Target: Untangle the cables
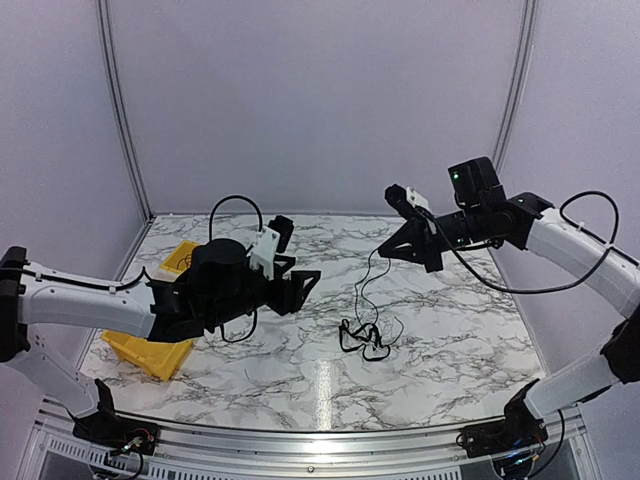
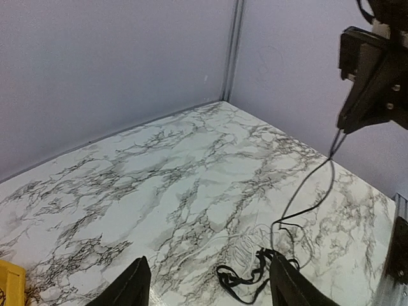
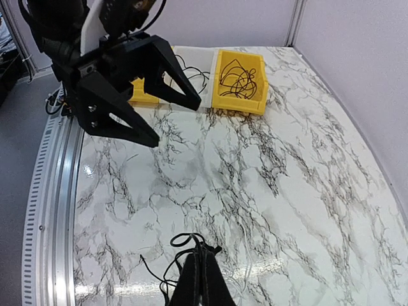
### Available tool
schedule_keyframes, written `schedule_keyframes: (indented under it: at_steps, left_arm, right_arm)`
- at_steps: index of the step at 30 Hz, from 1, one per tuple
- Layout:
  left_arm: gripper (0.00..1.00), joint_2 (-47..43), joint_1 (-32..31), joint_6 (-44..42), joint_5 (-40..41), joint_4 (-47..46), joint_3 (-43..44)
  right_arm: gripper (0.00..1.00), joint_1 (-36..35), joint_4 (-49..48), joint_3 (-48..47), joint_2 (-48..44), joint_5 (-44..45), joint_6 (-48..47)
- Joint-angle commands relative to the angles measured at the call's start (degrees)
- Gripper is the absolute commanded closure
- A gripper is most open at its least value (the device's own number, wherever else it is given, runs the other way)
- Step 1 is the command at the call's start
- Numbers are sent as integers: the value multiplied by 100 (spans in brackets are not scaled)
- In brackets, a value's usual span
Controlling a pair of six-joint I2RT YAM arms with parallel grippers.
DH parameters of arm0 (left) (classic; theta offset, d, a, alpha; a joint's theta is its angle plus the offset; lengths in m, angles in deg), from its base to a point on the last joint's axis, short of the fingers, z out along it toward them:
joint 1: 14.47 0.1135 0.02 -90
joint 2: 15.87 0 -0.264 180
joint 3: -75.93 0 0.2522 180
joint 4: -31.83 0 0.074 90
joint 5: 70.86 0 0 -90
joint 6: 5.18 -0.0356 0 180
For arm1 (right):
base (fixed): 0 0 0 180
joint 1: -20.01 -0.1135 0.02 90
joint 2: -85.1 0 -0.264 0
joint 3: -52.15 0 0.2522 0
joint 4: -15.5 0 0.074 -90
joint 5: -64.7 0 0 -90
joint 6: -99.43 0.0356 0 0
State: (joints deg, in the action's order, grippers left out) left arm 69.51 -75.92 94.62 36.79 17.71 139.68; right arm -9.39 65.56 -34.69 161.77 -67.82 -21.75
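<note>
The right gripper is pinched shut on one strand of the cables and holds it up. The clump lies on the marble table. The left gripper is wide open, holding nothing.

thin black cables, a small knotted clump of loops lying flat on the marble desk, near centre, a bit right. a couple of thin strands rise from the clump, slack and wavy, up to the pinched-together fingers of the raised right gripper. more loose black wire is coiled inside the yellow bin at the desk's left side.
</note>
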Motion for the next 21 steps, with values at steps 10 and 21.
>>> schedule_keyframes:
  at_steps: [10, 21]
  left_arm:
    - [41, -250, -51, -479, -2458, 535, 145]
    - [48, 874, -51, -654, -2020, 454, 1023]
  right_arm:
    - [100, -527, -761, 246, 373, -175, 76]
    - [100, -566, -681, 248, 305, -458, 72]
